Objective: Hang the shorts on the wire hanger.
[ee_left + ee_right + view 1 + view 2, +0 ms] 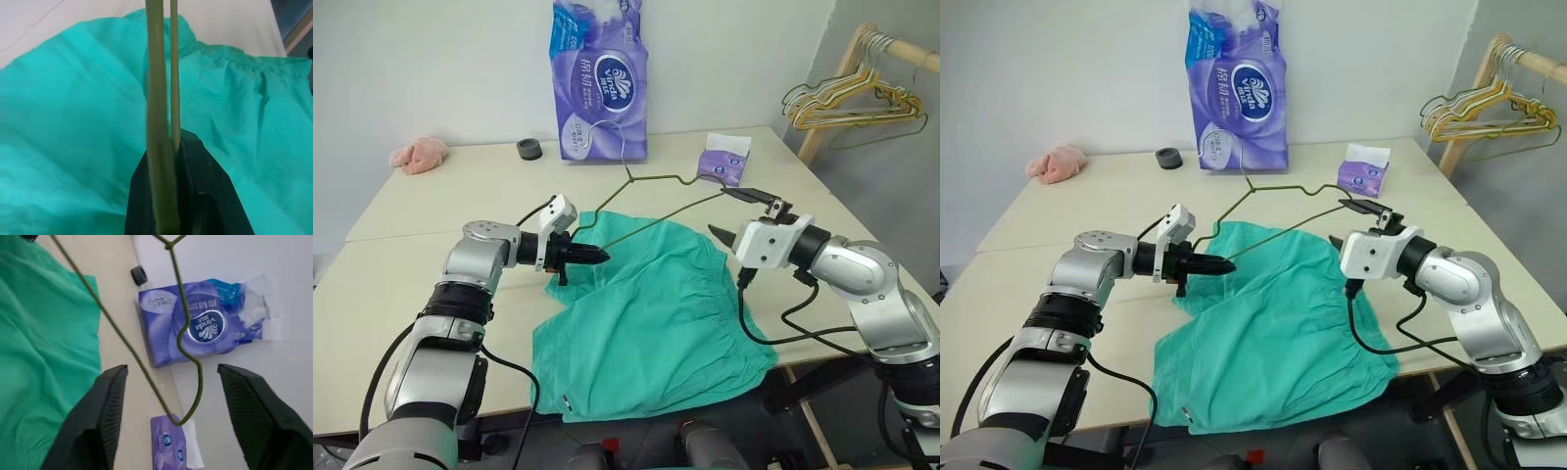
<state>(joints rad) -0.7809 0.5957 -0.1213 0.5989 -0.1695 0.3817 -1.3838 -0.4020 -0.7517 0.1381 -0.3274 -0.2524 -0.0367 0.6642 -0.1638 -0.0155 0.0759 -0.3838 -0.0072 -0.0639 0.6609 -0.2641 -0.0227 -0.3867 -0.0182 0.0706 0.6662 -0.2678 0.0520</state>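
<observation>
Head cams: my two eyes look fwd and down over my arms onto the table; wall behind, clothes rack at far right.
Eye overlap: both eyes share nearly the whole scene, incl. tissue multipack, small tissue pack, pink cloth.
L wrist cam: looks along my left gripper, v. close; its fingers are pinched on the wire hanger, the shorts behind.
R wrist cam: looks out between my right gripper's spread fingers, across the table to the wall.
R wrist/eye overlap: hanger, shorts' edge, both tissue packs, black cap.
</observation>
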